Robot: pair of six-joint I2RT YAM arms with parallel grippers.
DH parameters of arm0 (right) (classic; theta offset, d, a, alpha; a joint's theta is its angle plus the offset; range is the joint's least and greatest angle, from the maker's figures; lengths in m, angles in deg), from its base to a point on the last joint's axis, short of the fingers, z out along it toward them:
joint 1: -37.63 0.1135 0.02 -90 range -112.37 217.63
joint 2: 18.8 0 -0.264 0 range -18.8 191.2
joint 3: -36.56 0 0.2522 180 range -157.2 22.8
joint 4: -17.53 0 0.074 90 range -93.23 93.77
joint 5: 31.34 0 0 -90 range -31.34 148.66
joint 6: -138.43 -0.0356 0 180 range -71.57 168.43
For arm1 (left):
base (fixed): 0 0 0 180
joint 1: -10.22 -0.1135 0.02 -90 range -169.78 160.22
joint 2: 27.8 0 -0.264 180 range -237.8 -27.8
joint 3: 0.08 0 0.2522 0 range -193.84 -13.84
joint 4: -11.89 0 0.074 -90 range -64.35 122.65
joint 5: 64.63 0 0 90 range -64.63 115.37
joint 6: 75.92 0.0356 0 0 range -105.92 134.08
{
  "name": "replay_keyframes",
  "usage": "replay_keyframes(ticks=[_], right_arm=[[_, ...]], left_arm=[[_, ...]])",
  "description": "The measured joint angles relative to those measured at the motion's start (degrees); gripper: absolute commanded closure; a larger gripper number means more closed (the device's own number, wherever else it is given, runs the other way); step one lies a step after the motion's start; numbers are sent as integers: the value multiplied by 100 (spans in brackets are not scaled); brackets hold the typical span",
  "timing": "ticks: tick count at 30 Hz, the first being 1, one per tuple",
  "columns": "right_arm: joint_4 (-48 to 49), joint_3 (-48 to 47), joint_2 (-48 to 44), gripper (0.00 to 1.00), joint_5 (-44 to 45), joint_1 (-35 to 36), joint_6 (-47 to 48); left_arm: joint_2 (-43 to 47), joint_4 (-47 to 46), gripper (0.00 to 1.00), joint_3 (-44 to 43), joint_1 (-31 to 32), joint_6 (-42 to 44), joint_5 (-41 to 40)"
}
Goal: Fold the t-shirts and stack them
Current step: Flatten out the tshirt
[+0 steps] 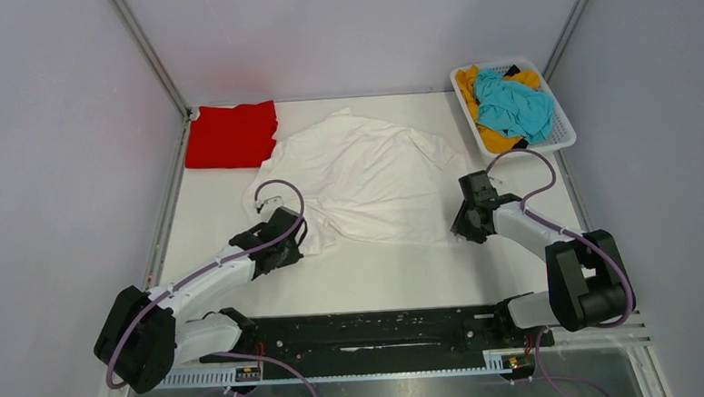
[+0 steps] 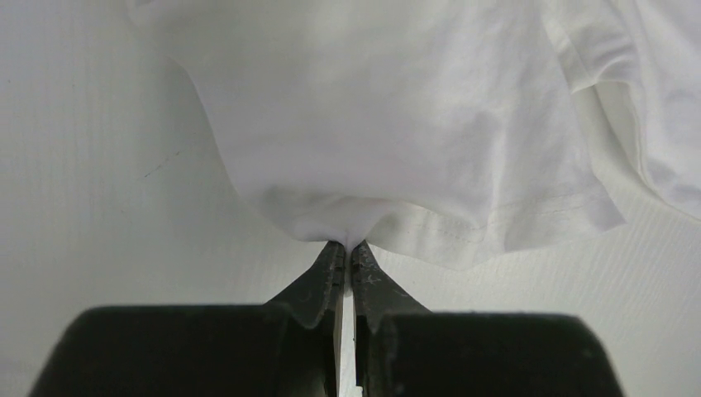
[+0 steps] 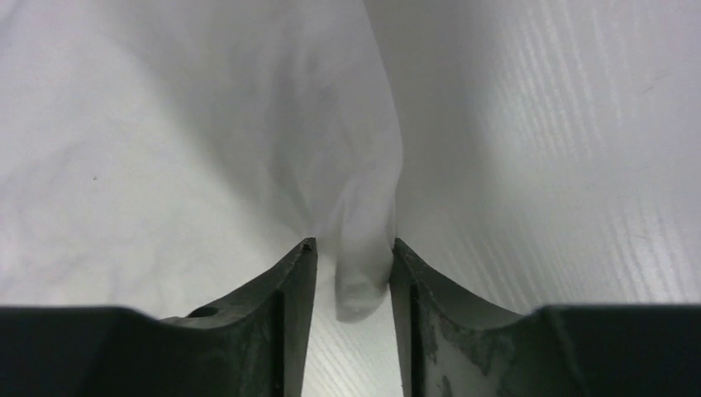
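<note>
The large white t-shirt [image 1: 365, 175] lies spread and rumpled across the middle of the table. My left gripper [image 1: 289, 247] is shut on its near left hem, seen pinched between the jaws in the left wrist view [image 2: 347, 245]. My right gripper [image 1: 462, 229] sits at the shirt's near right corner, jaws partly open, with a fold of white cloth [image 3: 364, 273] hanging between them and touching the right finger. The red t-shirt [image 1: 232, 135] lies folded at the back left. The teal t-shirt [image 1: 512, 104] and orange-yellow t-shirt [image 1: 495, 136] are heaped in the basket.
The white slotted basket [image 1: 563, 128] stands at the back right corner. Grey walls enclose the white table [image 1: 380, 279]. A black rail [image 1: 382, 329] runs along the near edge between the arm bases.
</note>
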Motion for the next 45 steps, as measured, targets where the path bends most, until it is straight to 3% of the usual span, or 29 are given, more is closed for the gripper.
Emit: replay_keyframes(ticks=[3,7,13,17,22,29,36,45], right_arm=[[-2,9,0,88,-133,0,-15],[-15,66,-76,100,-179,0,-50],[-232,13,-916,100,-175,0,-39],[-468,-334,-1764,100,-144,0,26],[-756,-1080,-3027,100,-55,0,109],[-1167,-2492,-3998,100,-50,0,225],[-1532,-3762,-4618,100,-138,0,426],[-1683,-4854,-5136,100,-415,0,501]], left_arm=[[52,31,100,0,0,0,-39],[236,72,100,-2,0,0,-96],[1191,264,100,-264,0,20,-407],[1923,229,100,-992,0,251,-662],[2529,20,100,-2159,0,839,-793],[3099,-286,100,-3429,0,1720,-492],[3018,-343,100,-5388,2,2583,319],[2144,15,100,-8150,4,3252,1425]])
